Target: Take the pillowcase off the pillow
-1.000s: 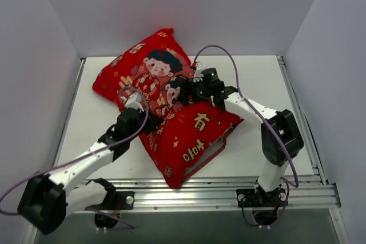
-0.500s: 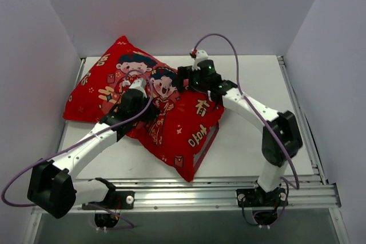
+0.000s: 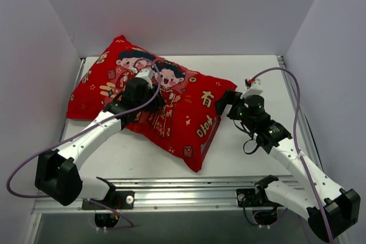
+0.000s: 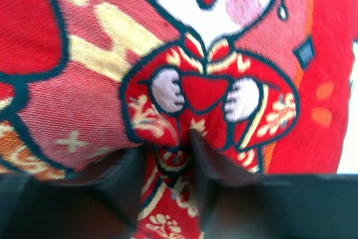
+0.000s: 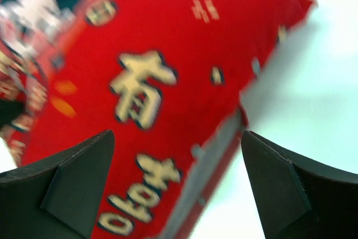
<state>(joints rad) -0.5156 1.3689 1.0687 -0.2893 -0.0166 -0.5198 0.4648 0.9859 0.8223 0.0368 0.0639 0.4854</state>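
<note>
The red pillowcase (image 3: 189, 115), printed with two cartoon children and gold characters, lies flat across the table, stuffed full. The pillow is hidden inside it. A pale grey strip (image 5: 215, 158) runs along its open right edge, and I cannot tell whether that is the pillow. My left gripper (image 3: 150, 87) rests on top of the pillowcase (image 4: 235, 43) by the children. Its fingers (image 4: 204, 160) stand apart, and a loose fold of red cloth rises between them (image 4: 168, 158). My right gripper (image 3: 224, 102) hovers wide open just right of the pillowcase's right corner, empty (image 5: 178, 138).
White walls close in the table (image 3: 251, 152) on the left, back and right. A metal rail (image 3: 229, 190) runs along the near edge. Purple cables loop off both arms.
The pillowcase swung left and settled flat on the table. My right arm pulled back to the right, off the pillow's top. My left fingers have parted from a tight pinch.
</note>
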